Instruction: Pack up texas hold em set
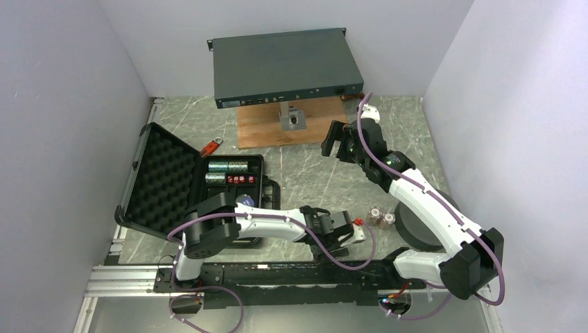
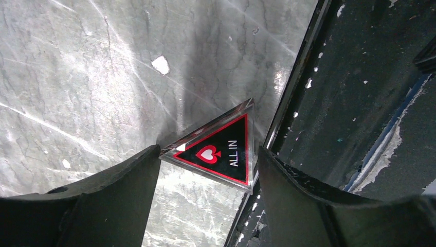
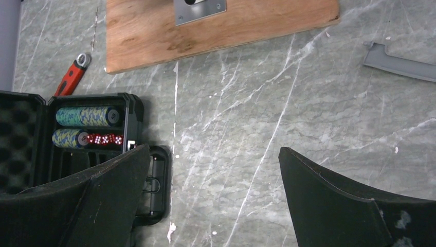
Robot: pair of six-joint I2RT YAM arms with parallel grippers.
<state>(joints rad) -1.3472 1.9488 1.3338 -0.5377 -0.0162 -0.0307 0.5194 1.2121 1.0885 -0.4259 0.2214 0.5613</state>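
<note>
triangle marker (image 2: 218, 153), black with a red rim, a red heart-shaped mark and the words "all in", sat pinched between the two fingers of the left hand (image 2: 208, 151). one finger (image 2: 123, 185) touched its left corner and the other pressed against its right edge. that hand lay low at the near edge of the desk (image 1: 308, 173), just beside the black rail (image 2: 349, 103) along that edge.

black case (image 1: 159, 177) stood open on the left of the desk, its egg-crate foam lid tipped back to the left. in its base two chip stacks (image 1: 229, 166) lay on their sides in the far slots, and the red dice (image 1: 241, 179) sat in a row touching the right end of the nearer stack. two loose chip stacks (image 1: 380, 218) stood on the desk just right of the left hand, beside a dark grey ring (image 1: 414, 232) partly hidden under the right arm.

right hand (image 1: 336, 142) hung above the middle of the desk, well apart from the case, its fingers spread wide with nothing between them. beyond it a wooden board (image 1: 267, 128) carried a stand with the grey rack unit (image 1: 284, 66) on top. a red-handled tool (image 1: 213, 146) lay just beyond the far edge of the case.
</note>
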